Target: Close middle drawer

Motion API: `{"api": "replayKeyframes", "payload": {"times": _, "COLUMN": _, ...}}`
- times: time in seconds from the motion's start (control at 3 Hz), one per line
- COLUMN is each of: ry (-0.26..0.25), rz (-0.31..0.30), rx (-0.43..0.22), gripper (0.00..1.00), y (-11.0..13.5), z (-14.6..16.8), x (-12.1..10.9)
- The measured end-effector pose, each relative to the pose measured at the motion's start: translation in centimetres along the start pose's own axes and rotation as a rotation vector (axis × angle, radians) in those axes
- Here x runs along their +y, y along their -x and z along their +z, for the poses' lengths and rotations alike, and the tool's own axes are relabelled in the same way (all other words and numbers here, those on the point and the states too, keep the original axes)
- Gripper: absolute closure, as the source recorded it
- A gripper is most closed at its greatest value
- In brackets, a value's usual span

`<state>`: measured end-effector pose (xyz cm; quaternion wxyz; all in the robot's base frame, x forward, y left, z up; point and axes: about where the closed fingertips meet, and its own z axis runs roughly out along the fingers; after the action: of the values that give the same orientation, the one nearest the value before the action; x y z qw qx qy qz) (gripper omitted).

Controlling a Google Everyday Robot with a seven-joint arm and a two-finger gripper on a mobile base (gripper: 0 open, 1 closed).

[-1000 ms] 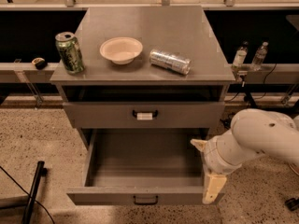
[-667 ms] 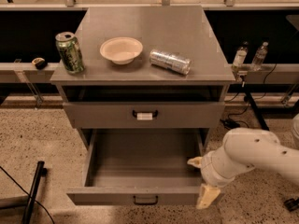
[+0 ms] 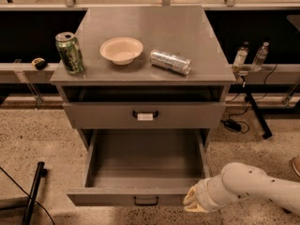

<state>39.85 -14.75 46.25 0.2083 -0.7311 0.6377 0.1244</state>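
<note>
Gripper (image 3: 193, 203), grasp not discernible, has the open middle drawer (image 3: 105, 197) just leftward; best pushed squarely inward.

The grey cabinet top (image 3: 187, 27) carries three things in a row. A pale bowl (image 3: 121, 49) sits near the middle, with an upright green can (image 3: 70, 53) at its 9 o'clock and a silver can (image 3: 171, 62) lying on its side at its 3 o'clock. The gripper (image 3: 196, 201) is at the view's 5 o'clock, by the open middle drawer's (image 3: 108, 198) right front corner.

High front view, angled down on cabinet (image 3: 145, 27), claw (image 3: 194, 204) lower right
</note>
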Motion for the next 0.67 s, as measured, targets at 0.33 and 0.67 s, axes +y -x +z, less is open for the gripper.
{"api": "replayKeyframes", "payload": {"times": 0.33, "ry": 0.020, "rz": -0.056, "rx": -0.074, "gripper": 0.88, "y": -0.14, "z": 2.52, "x": 0.73}}
{"api": "replayKeyframes", "payload": {"times": 0.67, "ry": 0.029, "rz": -0.070, "rx": -0.080, "gripper": 1.00, "y": -0.10, "z": 2.86, "x": 1.00}}
